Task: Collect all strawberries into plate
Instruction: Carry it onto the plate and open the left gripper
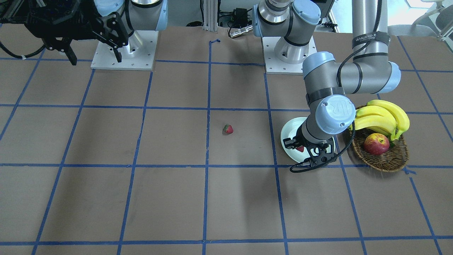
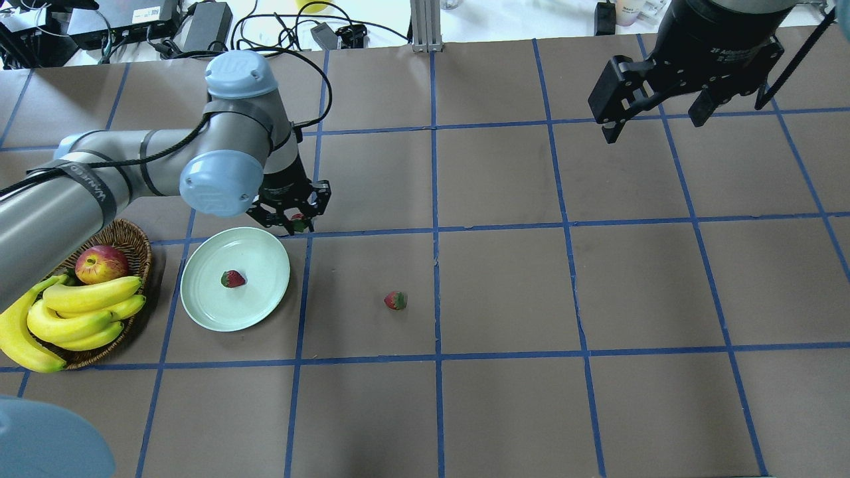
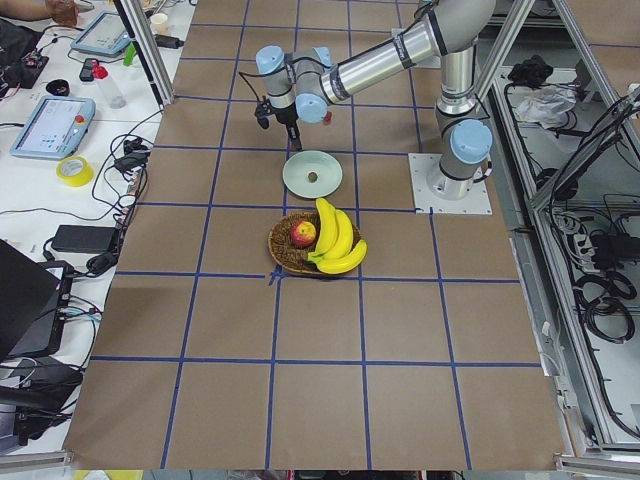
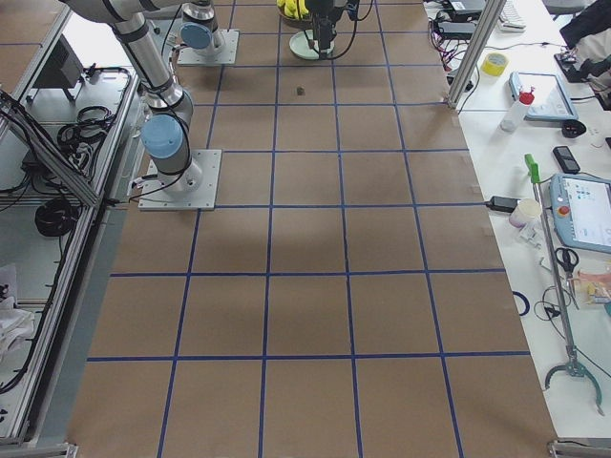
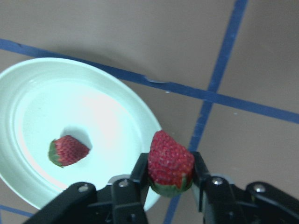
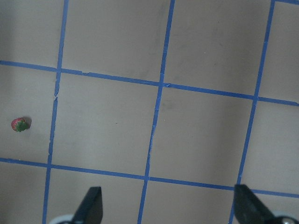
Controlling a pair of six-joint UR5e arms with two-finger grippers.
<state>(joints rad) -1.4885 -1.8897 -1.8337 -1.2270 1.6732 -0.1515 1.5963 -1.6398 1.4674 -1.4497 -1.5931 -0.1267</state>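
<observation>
Strawberries, three: one lies on the plate (image 2: 260, 260) near its middle (image 2: 232, 279); one is clamped between the left pincer's (image 2: 295, 221) closed fingers at the plate's rim (image 5: 170, 161); one lies loose on the brown desk (image 2: 505, 398), well apart from the plate (image 2: 395, 301). Plate, one, pale mint. Wicker basket (image 2: 137, 240), one, just beside the plate, holding one apple (image 2: 101, 263) and one bunch of bananas (image 2: 86, 305). Right pincer (image 2: 654, 123), one, spread open and empty, raised far across the desk.
</observation>
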